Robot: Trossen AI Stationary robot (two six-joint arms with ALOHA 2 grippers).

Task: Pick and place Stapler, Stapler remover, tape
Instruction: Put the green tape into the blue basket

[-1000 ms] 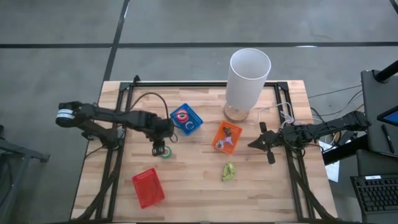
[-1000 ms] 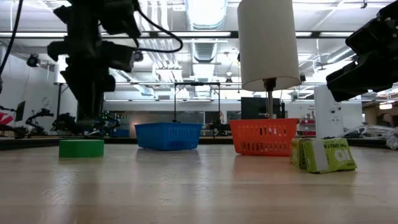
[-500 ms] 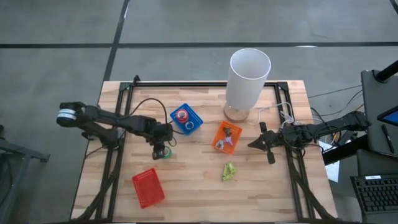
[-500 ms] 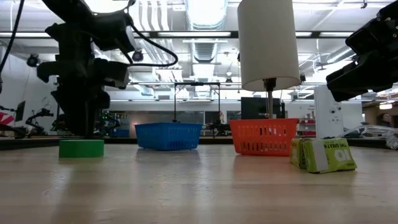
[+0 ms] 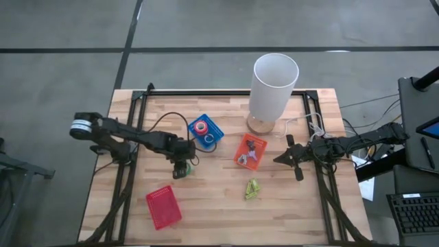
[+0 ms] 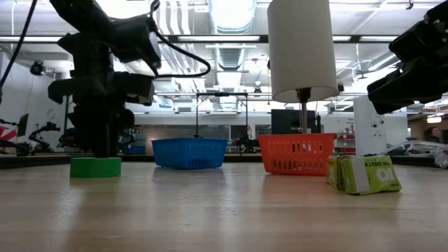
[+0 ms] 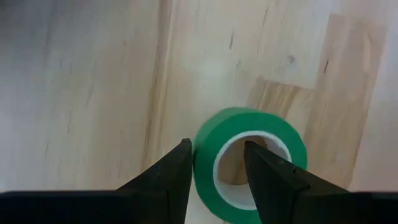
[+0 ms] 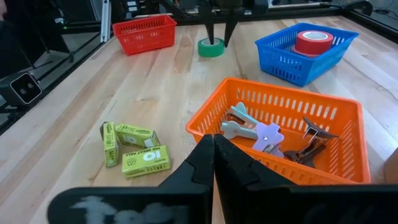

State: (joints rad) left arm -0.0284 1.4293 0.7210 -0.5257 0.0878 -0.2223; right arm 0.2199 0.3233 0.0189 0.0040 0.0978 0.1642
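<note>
Red tape (image 5: 200, 127) already sits in the blue basket (image 5: 214, 138). The left end effector (image 5: 180, 169) straddles the green tape's (image 7: 249, 163) wall at the tabletop's (image 5: 219, 199) nine o'clock, fingers spread, not clenched. Right end effector (image 5: 288, 158) waits clenched at three o'clock.

Foreground: right arm's own dark gripper (image 8: 213, 163), fingers pressed together | just beyond: orange plastic mesh basket (image 8: 323, 112) holding pale staple removers (image 8: 252, 127) | beside it on the wood table (image 8: 74, 106): yellow-green staple boxes (image 8: 134, 146) | farther off: blue mesh basket (image 8: 283, 59) with red tape roll (image 8: 318, 42); green tape ring (image 8: 211, 47) under the other arm's gripper (image 8: 218, 32); red mesh basket (image 8: 144, 32)
</note>
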